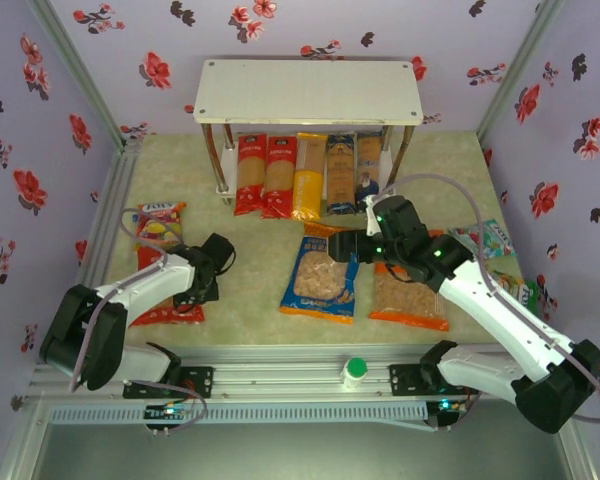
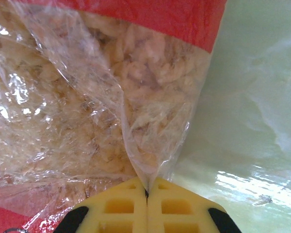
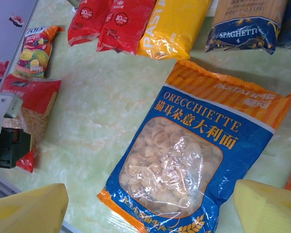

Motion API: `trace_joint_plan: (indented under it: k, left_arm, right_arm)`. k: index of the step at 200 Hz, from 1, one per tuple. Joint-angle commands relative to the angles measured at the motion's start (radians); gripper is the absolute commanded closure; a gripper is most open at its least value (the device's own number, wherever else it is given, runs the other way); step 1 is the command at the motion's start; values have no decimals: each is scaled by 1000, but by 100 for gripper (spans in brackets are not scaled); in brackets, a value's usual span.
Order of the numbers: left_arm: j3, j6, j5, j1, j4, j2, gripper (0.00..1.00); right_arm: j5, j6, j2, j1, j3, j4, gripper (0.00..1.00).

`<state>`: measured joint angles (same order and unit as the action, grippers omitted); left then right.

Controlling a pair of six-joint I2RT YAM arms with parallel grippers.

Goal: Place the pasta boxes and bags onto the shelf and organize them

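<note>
1. Far left: my left gripper [image 2: 146, 192] is clamped fully shut, and the wrist view shows a fold of clear plastic from the red bag [image 2: 102, 97] pinched between the yellow tips. That bag lies flat at the near left of the table [image 1: 255, 255], mostly under my left arm.
2. Just behind it, toward the back, there's a small snack packet [image 1: 160, 221] lying on its own.
3. The shelf [image 1: 310, 92] stands at the back centre. Lying side by side under its top board, with their near ends poking out toward me, are a red spaghetti pack [image 1: 250, 175], another red pack [image 1: 278, 177], a yellow pack [image 1: 308, 178], a dark blue pack [image 1: 340, 175] and a second dark blue pack [image 1: 368, 165].
4. In front of the shelf, mid-table, the blue bag [image 1: 322, 280] with orange edges lies flat, not on the shelf.
5. My right gripper [image 3: 150, 208] hangs over that blue bag with its tips spread wide, holding nothing.
6. Right beside the blue bag is the orange bag [image 1: 410, 298], flat on the table and partly under my right arm.
7. Far right, by the wall, there's a small teal packet [image 1: 492, 240].
</note>
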<state>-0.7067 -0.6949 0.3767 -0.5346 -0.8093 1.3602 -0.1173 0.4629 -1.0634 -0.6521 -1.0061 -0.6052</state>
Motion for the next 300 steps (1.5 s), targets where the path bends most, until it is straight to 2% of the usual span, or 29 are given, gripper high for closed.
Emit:
trace_joint_plan:
  k: [1, 66, 109, 177, 211, 260, 270, 283, 300]
  left_arm:
    - [-20, 27, -108, -23, 41, -6, 100]
    - [-246, 29, -118, -179, 15, 80, 100]
    - [-332, 37, -168, -258, 48, 166, 100]
    - [-463, 138, -216, -377, 66, 365, 100]
    - [-494, 177, -219, -411, 57, 395, 100]
    - [-447, 209, -192, -419, 64, 360, 100]
    - [-439, 209, -182, -419, 73, 343, 92]
    - [-425, 208, -179, -418, 104, 308, 75]
    - [-413, 213, -181, -412, 157, 249, 59]
  right_arm:
    - [24, -12, 11, 9, 5, -12, 11]
    - [37, -15, 6, 8, -15, -27, 11]
    - [50, -17, 9, 13, -15, -33, 11]
    - [57, -18, 11, 22, -20, -46, 11]
    - [59, -13, 6, 24, -22, -46, 11]
    - [76, -14, -32, 28, -31, -64, 11]
    - [85, -12, -41, 30, -31, -73, 11]
    - [102, -11, -54, 34, -29, -84, 11]
    - [128, -9, -65, 42, -28, -104, 11]
